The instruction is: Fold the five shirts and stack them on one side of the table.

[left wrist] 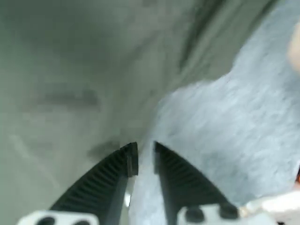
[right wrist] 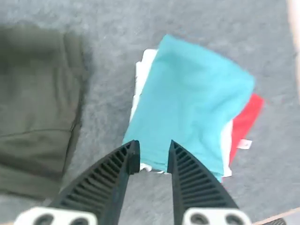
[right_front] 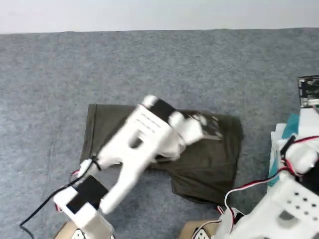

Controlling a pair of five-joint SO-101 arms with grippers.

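Grey table [right_front: 149,59]: dark green shirt [right_front: 209,159] at middle. Left gripper [left wrist: 142,157] over its edge, jaws slightly apart, empty. Right gripper [right wrist: 151,157] above shirt stack [right wrist: 192,98] at right edge, jaws slightly apart, empty.

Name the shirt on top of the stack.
The teal shirt; the white shirt and red shirt peek out beneath it, and the olive shirt lies apart.

The olive shirt [right_front: 209,154] was plain and dark, on a mottled grey table [right_front: 149,64]. Beside the olive shirt, a plain teal shirt [right wrist: 192,98] topped a white shirt [right wrist: 139,75] and a red shirt [right wrist: 246,119]. The arm [right_front: 144,132] over the olive shirt was white.
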